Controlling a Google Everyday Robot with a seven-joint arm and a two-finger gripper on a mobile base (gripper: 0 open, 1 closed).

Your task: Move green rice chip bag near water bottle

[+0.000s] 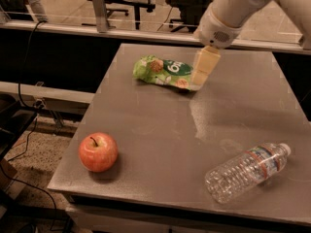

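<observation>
This looks like an office: wheeled chairs [140, 3] stand beyond the far rail [146, 34]. The gripper [199, 78] hangs over the table's [160, 130] far side.
</observation>
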